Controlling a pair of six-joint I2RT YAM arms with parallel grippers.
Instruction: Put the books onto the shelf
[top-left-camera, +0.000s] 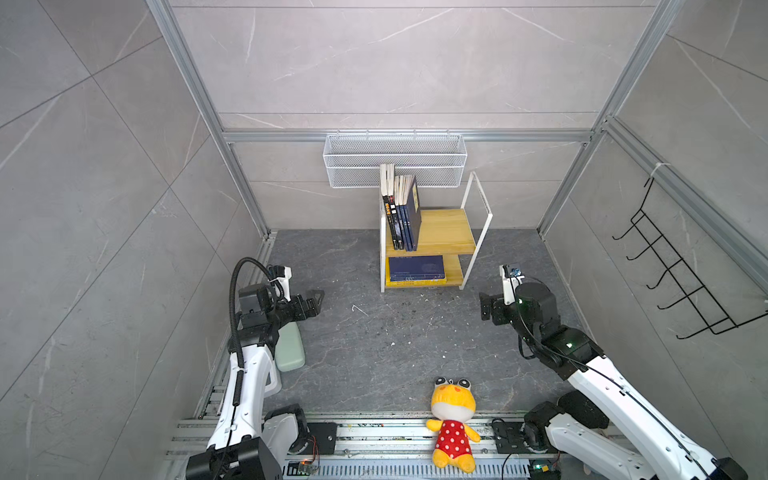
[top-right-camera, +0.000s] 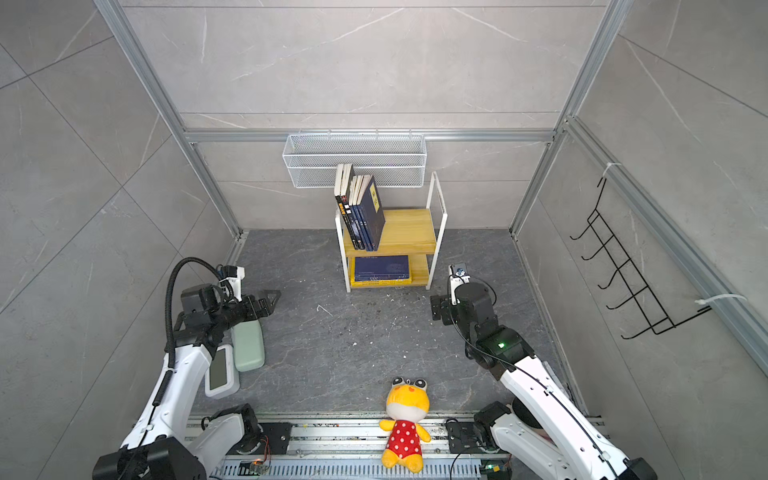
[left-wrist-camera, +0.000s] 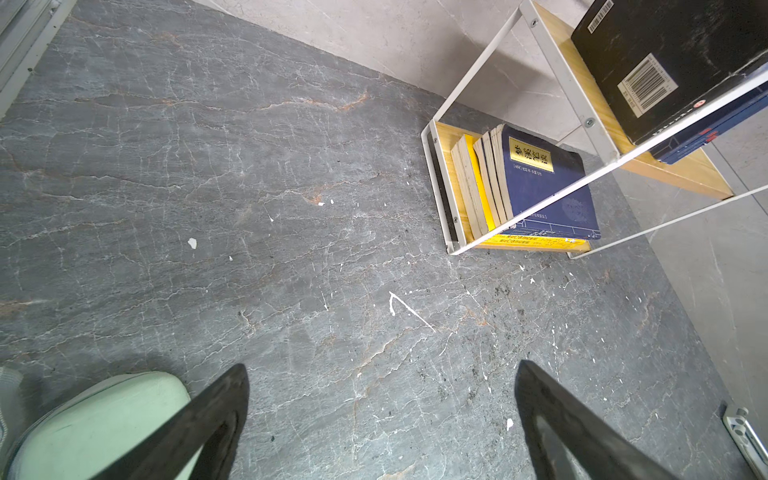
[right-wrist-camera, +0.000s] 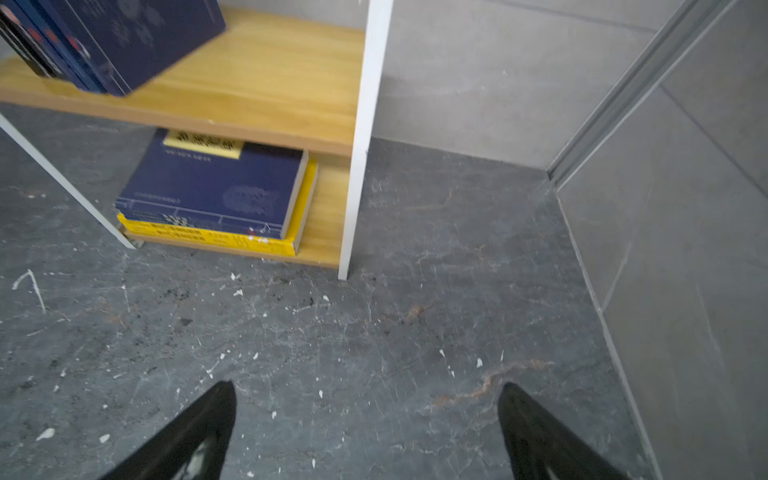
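Observation:
The shelf (top-left-camera: 444, 230) stands against the back wall, a white frame with two yellow boards. Several books (top-left-camera: 401, 208) stand leaning at the left of its upper board, one black and the others navy. On the lower board a navy book (right-wrist-camera: 208, 187) lies flat on a yellow book (right-wrist-camera: 208, 240). My left gripper (top-left-camera: 314, 302) hovers open over the floor, left of the shelf, with nothing between its fingers (left-wrist-camera: 232, 395). My right gripper (top-left-camera: 484, 306) is open and empty too, low over the floor just right of the shelf's front leg (right-wrist-camera: 351, 208).
A yellow plush toy (top-left-camera: 453, 419) in a red dotted dress lies at the front edge. A mint green case (top-left-camera: 289, 349) and a white device (top-right-camera: 220, 374) lie under my left arm. A white mesh basket (top-left-camera: 395, 160) hangs above the shelf. A black hook rack (top-left-camera: 673, 270) is on the right wall.

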